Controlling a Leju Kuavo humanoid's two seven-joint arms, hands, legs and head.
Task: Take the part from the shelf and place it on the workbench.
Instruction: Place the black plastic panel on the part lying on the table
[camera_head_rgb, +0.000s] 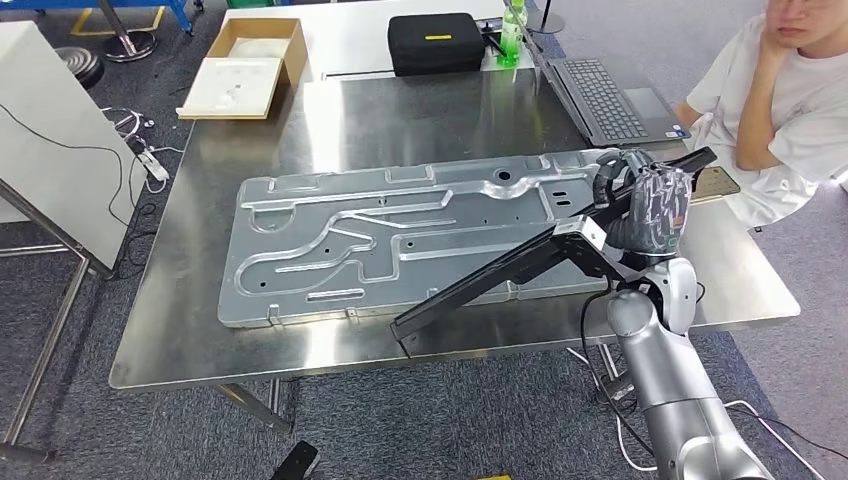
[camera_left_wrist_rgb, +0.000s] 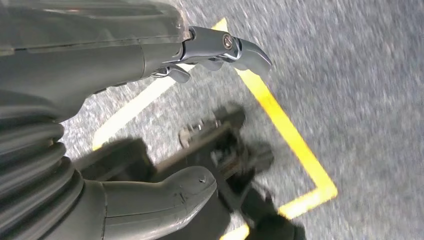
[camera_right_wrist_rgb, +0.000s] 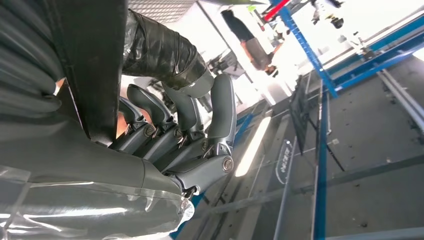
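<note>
Over the steel workbench (camera_head_rgb: 200, 330), our right hand (camera_head_rgb: 655, 205) grips the long black bar-shaped part (camera_head_rgb: 500, 275); we should lower it level beside the embossed aluminium panel (camera_head_rgb: 400, 240).

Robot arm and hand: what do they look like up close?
The right arm is smooth silver tubes with rounded joints and a black cable beside it. The right hand is dark grey under shiny clear plastic wrap. The left hand has a ribbed grey cover and metal-tipped fingers.

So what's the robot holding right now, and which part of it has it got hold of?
The right hand grips a long black bar-like part near its upper end; the lower end slants over the workbench. The left hand holds nothing.
</note>
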